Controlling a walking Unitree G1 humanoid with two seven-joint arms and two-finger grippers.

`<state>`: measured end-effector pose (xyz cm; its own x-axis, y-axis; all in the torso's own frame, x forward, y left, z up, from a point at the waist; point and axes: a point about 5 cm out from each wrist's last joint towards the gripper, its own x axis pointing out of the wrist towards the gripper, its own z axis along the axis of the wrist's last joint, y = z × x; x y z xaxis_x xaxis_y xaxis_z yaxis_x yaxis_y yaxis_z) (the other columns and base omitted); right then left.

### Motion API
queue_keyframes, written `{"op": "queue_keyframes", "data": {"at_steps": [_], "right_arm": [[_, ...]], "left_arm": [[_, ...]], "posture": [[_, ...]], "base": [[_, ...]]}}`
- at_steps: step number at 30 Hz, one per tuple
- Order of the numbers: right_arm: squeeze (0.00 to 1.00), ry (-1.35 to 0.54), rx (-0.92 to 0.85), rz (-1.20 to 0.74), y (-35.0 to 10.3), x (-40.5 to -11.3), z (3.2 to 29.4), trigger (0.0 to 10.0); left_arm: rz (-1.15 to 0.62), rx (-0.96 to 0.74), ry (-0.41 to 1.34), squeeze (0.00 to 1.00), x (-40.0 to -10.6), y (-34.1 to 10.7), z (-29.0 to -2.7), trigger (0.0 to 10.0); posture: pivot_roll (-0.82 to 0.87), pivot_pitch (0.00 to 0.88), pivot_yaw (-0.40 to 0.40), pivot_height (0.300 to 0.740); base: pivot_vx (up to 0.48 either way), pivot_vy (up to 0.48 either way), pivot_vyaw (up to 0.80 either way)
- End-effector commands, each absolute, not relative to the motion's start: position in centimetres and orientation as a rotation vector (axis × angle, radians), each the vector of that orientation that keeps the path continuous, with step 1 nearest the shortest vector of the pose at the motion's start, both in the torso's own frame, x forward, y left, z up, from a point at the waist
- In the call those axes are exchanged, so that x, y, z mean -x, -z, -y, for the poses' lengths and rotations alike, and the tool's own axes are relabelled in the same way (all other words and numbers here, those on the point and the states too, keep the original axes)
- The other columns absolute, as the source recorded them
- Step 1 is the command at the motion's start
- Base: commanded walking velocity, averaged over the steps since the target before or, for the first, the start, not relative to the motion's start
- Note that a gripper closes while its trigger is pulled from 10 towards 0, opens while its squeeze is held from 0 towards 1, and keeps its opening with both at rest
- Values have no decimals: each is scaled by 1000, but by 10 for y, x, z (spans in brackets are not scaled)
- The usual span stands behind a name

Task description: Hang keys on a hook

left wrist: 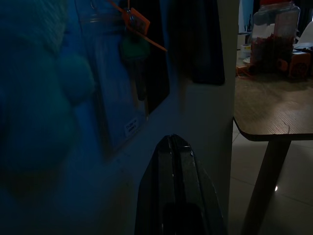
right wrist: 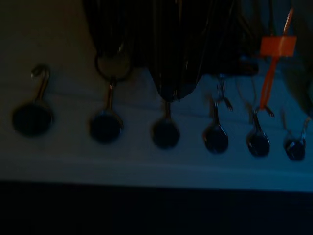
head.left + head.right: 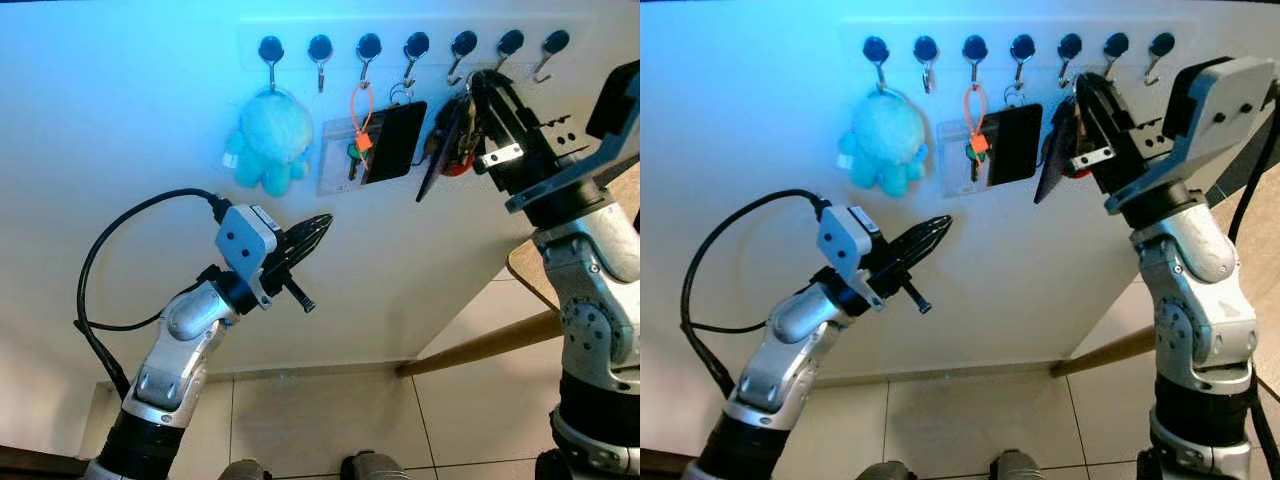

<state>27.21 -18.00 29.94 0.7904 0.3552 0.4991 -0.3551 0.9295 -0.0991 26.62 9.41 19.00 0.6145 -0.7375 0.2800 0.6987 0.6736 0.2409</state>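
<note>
The right gripper (image 3: pixel 480 85) is raised to the hook rail (image 3: pixel 400 30) near its right end; whether its fingers are apart cannot be told. The keys (image 3: pixel 460 140) are seen at its tips, just under the fifth hook (image 3: pixel 462 48). The left gripper (image 3: pixel 318 228), fingers pressed together, is held below the plush (image 3: pixel 268 140).

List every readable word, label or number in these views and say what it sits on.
None can be read.
Small white label on the clear plastic card sleeve: dark print, too blurred.
Orange tag above the green-headed key: no legible text.
</note>
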Motion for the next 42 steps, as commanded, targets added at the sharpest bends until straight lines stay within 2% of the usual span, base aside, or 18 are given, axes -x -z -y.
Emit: {"op": "queue_keyframes", "data": {"at_steps": [1,23,42], "right_arm": [[0,-382,-8,535,-299,-270,180,10000],[0,-398,-13,578,-312,-274,182,10000],[0,-281,-25,555,-303,-268,205,10000]], "left_arm": [[369,-96,849,0,-265,-190,-90,10000],[371,-98,833,0,-265,-191,-92,10000],[451,-25,879,0,-264,-219,-81,10000]], "posture": [[31,112,-11,740],[40,120,-19,740],[35,122,-7,740]], "base": [[0,0,0],[0,0,0],[0,0,0]]}}
